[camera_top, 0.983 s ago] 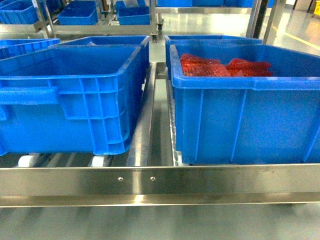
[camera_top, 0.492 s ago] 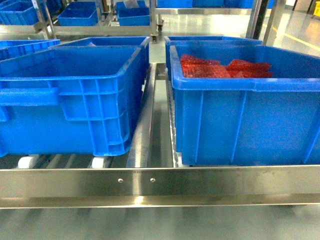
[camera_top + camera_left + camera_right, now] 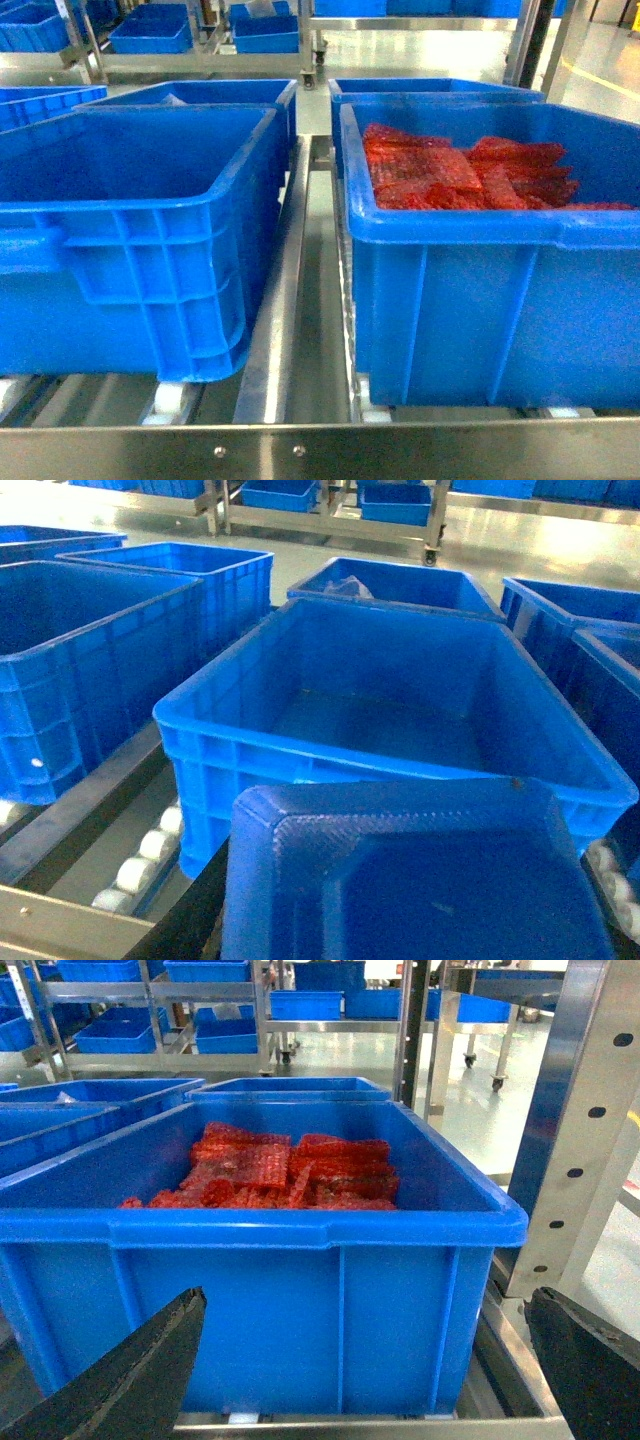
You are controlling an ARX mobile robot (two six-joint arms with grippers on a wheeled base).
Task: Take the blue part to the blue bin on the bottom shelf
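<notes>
While I look down at the bottom shelf (image 3: 300, 455), its flat front rail with two screws fills the lower edge of my head view, white rollers (image 3: 165, 400) peek out behind it, and the centre divider rail (image 3: 275, 330) runs away between two crates. Left of the rail sits the blue bin (image 3: 150, 220), bare inside. Right of it, the second bin (image 3: 500, 300) carries a heap of red parts (image 3: 460, 170).

Left wrist view now: the blue part (image 3: 420, 880) fills the near foreground, close under the camera and just in front of the blue bin's near rim. It is not inside. My left claw's dark fingers show on both sides of the part, gripping it.

Right claw (image 3: 362, 1305): spread wide (a dark finger at each lower corner), nothing in it, facing the second bin's front wall.

Beyond, a glossy pale floor (image 3: 420, 45), more steel racks (image 3: 150, 1000) stocked with blue crates, and a perforated steel upright (image 3: 590, 1110) at my right.
</notes>
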